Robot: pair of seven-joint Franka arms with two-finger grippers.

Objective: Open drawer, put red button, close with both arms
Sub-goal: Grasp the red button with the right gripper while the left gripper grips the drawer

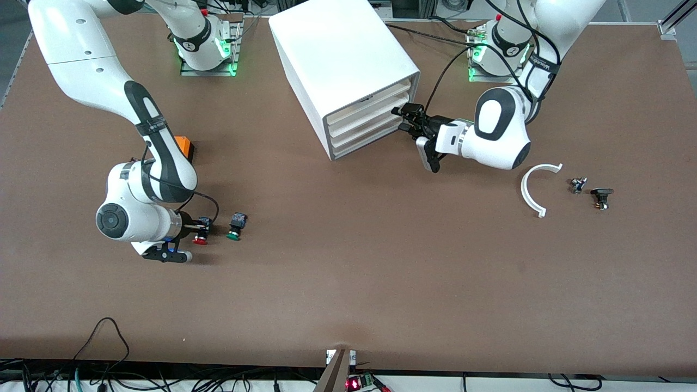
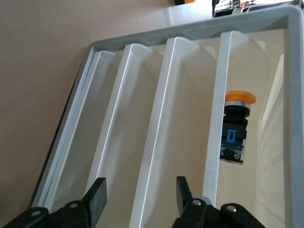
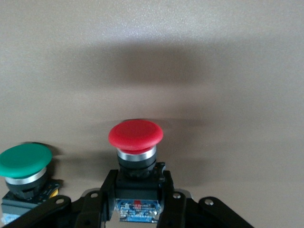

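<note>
Your right gripper (image 3: 137, 204) has its jaws clamped on the red button (image 3: 136, 135) (lift straight), while the left gripper (image 2: 140, 199), jaws apart and empty, meets the drawer (image 1: 366, 114).

right wrist view: lower body of the red button (image 3: 136, 156) has its sides covered by the right gripper (image 3: 137, 202) fingers (image 3: 105, 194). green button (image 3: 24, 168) only partly in view. left wrist view: left gripper (image 2: 137, 199) fingers (image 2: 96, 197) cropped at the edge; the cabinet (image 2: 190, 118) drawer fronts run out of view. front view: two small dark parts (image 1: 591, 190) on the tabletop (image 1: 348, 283) too small to identify; orange object (image 1: 185, 146) mostly hidden by the right arm.
</note>
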